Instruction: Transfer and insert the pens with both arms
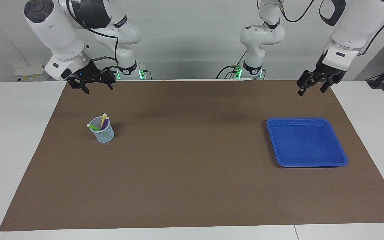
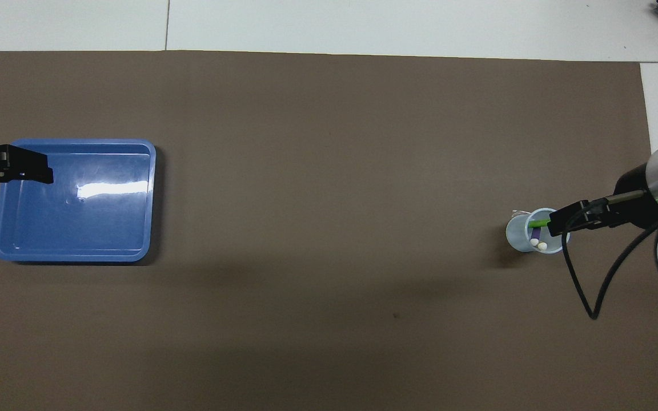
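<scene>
Three pens stand together in a light blue plastic cup toward the right arm's end of the table: yellow, purple and green, pale cap ends up. In the overhead view the cup shows the green pen and the purple pen; the yellow one is hidden. My right gripper hangs open and empty over the mat's edge by the robots, partly covering the cup in the overhead view. My left gripper hangs open and empty, up in the air over the mat's edge by the robots.
An empty blue tray lies on the brown mat toward the left arm's end; it also shows in the overhead view. White tabletop surrounds the mat. A black cable loops below the right wrist.
</scene>
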### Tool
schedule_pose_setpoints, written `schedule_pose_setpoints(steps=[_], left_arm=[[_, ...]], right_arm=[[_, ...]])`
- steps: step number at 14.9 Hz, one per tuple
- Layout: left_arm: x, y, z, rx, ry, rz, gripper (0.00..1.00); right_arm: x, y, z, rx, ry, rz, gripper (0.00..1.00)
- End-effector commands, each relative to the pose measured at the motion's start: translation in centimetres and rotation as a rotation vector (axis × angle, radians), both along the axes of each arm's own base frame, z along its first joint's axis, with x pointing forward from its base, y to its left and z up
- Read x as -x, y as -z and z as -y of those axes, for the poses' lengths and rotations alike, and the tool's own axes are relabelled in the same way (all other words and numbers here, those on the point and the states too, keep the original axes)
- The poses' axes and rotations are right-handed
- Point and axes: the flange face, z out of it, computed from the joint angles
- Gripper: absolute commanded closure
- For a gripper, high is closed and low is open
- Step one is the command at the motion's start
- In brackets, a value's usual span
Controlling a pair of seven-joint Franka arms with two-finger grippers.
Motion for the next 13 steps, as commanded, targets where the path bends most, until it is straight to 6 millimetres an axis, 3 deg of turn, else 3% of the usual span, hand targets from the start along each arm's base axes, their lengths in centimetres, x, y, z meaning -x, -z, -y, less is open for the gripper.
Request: schedule_pose_setpoints(steps=[1,13], left_arm=[[-0.19,0.01,-0.40,0.005,0.022,0.011,0.00],[-0.08,-0.20,-0.26,0.018,0.026,0.017,0.00]], right_arm=[[-0.68,-0.23,0.13,-0.003,0.023,0.029,0.00],[-1.23,-0.44,0.04,0.021,0.017,0.081,0.00]])
